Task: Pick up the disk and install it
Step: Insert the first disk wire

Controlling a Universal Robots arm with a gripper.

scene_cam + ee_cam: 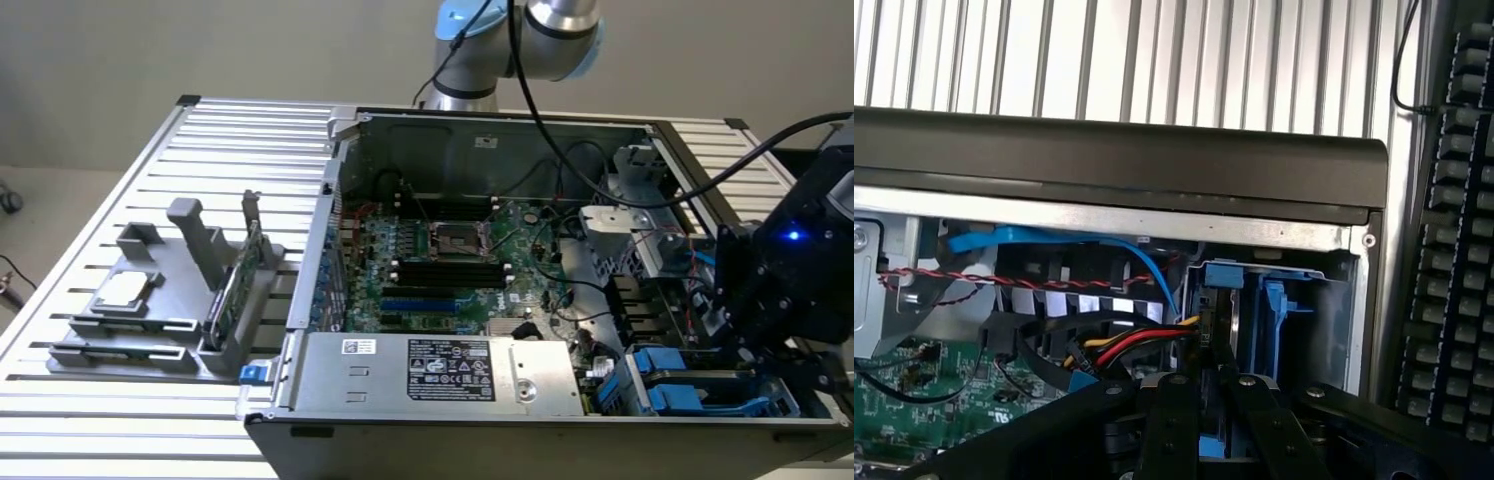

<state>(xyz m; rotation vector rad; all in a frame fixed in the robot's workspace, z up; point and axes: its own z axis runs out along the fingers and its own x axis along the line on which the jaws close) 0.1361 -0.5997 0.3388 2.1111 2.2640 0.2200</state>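
Clearly the hand (1204,400) grips the blue-framed disk (1229,310) upright inside its bay.

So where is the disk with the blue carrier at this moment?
The disk sits in the drive bay at the computer case's front corner, on the exterior view's right, beside the power supply and just under the gripper.

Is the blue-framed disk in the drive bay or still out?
In. The silver-grey disk in its blue plastic carrier stands on edge inside the open computer case's corner bay, cables plugged in; the black claw straddles it.
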